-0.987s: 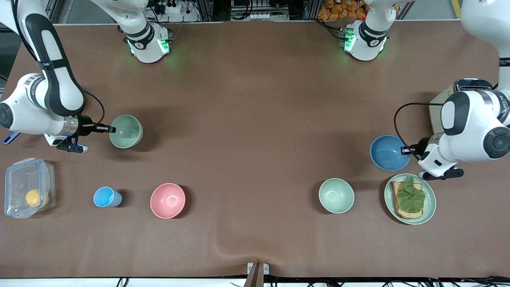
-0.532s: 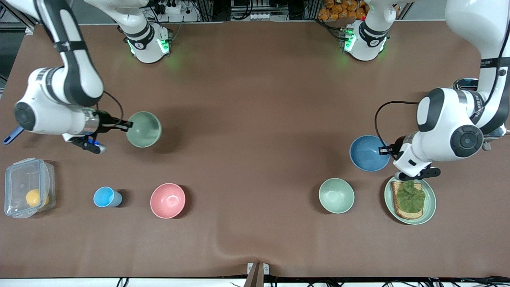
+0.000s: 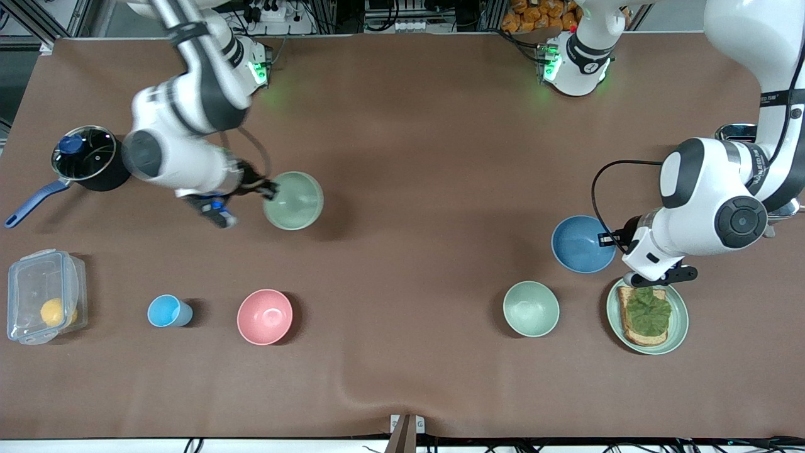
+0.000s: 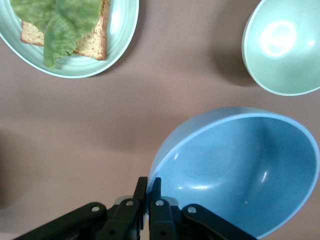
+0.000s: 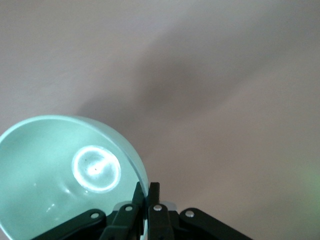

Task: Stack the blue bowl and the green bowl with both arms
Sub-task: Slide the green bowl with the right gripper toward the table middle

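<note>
My right gripper (image 3: pixel 269 189) is shut on the rim of a pale green bowl (image 3: pixel 294 201) and holds it above the brown table, toward the right arm's end; the same bowl shows in the lower left of the right wrist view (image 5: pixel 65 175), its rim pinched between the fingers at my right gripper (image 5: pixel 148 192). My left gripper (image 3: pixel 609 239) is shut on the rim of the blue bowl (image 3: pixel 582 244), held well above the table near the left arm's end; the left wrist view shows the bowl (image 4: pixel 240 170) tilted, its rim pinched at my left gripper (image 4: pixel 148 187).
A second green bowl (image 3: pixel 531 308) and a green plate with toast and lettuce (image 3: pixel 676 330) lie nearer the camera than the blue bowl. A pink bowl (image 3: pixel 265 316), light-blue cup (image 3: pixel 165 311), clear box (image 3: pixel 41 296) and lidded pot (image 3: pixel 85 157) sit toward the right arm's end.
My right gripper has carried the green bowl toward the table's middle, uncovering the pot. My left gripper has moved the blue bowl slightly toward the middle, then held still.
</note>
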